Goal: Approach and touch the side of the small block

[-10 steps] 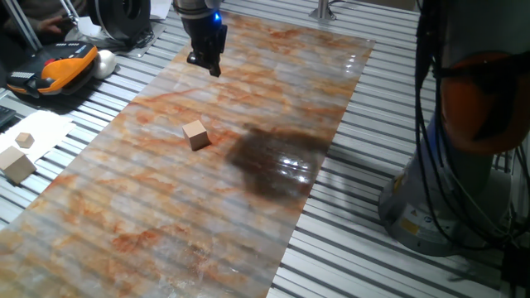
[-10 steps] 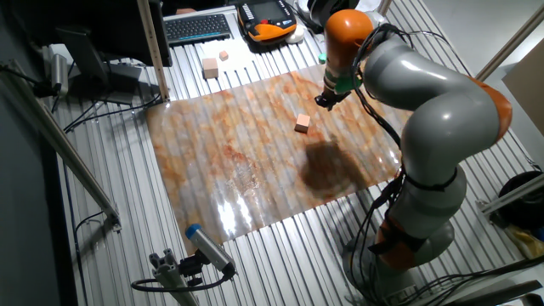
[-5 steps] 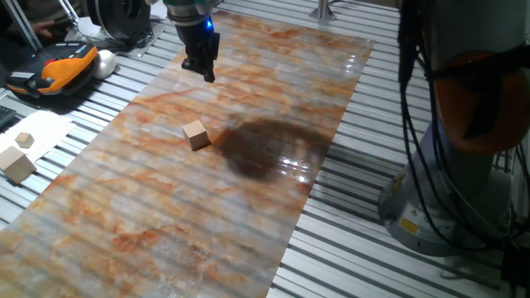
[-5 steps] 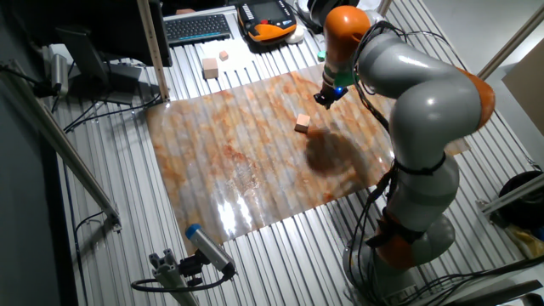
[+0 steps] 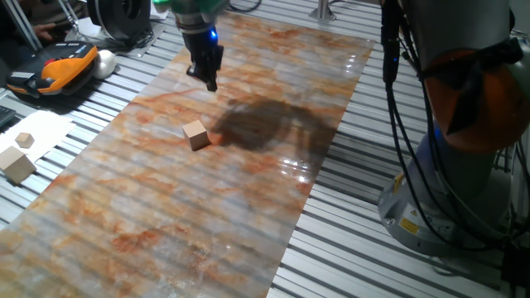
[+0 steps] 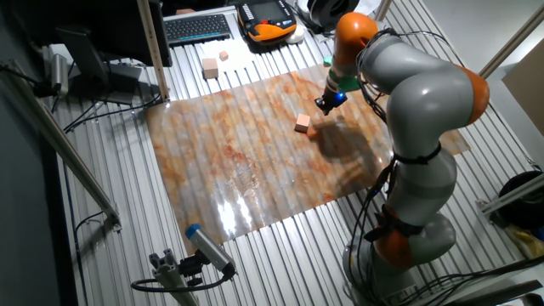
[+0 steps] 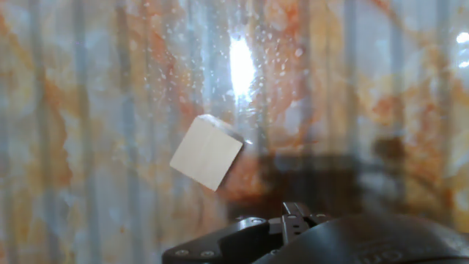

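The small block (image 5: 195, 134) is a light tan wooden cube lying alone on the orange-marbled mat (image 5: 166, 223). It also shows in the other fixed view (image 6: 303, 124) and, tilted, in the hand view (image 7: 207, 152). My gripper (image 5: 209, 81) hangs above the mat beyond the block, apart from it, with its fingers together and nothing between them. In the other fixed view the gripper (image 6: 325, 104) is up and to the right of the block. In the hand view only the fingertips (image 7: 294, 214) show at the bottom edge, below and right of the block.
A larger pale wooden block (image 5: 16, 164) and a tinier cube (image 5: 25, 140) on white paper lie off the mat at the left. An orange and black pendant (image 5: 58, 66) lies at the far left. The arm's base (image 5: 447, 207) stands to the right. A keyboard (image 6: 197, 27) lies at the back.
The gripper has moved lower and nearer the small block. The arm's dark shadow on the mat has slid toward the block. The block has not moved.
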Motion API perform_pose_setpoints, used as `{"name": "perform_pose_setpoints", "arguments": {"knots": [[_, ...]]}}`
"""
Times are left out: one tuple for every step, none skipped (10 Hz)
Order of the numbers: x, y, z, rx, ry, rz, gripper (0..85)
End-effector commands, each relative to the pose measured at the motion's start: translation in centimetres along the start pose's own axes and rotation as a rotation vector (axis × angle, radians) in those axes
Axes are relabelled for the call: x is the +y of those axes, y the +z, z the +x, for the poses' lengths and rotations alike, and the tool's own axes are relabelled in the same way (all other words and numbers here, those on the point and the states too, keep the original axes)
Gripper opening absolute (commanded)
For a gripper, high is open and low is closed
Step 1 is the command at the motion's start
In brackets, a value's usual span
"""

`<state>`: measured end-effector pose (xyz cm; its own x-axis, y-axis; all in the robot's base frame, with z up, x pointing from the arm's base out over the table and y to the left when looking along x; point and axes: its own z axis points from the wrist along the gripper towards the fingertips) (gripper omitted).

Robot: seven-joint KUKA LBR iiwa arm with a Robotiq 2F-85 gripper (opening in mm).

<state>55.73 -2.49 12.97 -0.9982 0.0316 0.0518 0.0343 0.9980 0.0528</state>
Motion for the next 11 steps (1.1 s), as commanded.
{"name": "perform_pose_setpoints", "arguments": {"knots": [[0.1,1.8,-0.2,-0.003,0.008,-0.007,0.0],[0.2,2.3,-0.4,-0.009,0.007,-0.007,0.0],[0.2,2.7,-0.6,-0.009,0.012,-0.014,0.0],[0.3,3.2,-0.9,-0.008,0.018,-0.019,0.0],[0.5,3.9,-1.2,-0.010,0.022,-0.024,0.0],[0.7,4.4,-1.4,-0.009,0.029,-0.030,0.0],[0.9,4.9,-1.6,-0.017,0.033,-0.032,0.0],[1.1,5.5,-1.7,-0.021,0.035,-0.033,0.0],[1.3,6.1,-1.7,-0.025,0.044,-0.040,0.0],[1.6,6.7,-1.7,-0.034,0.050,-0.041,0.0],[1.7,6.9,-1.7,-0.037,0.053,-0.041,0.0]]}}
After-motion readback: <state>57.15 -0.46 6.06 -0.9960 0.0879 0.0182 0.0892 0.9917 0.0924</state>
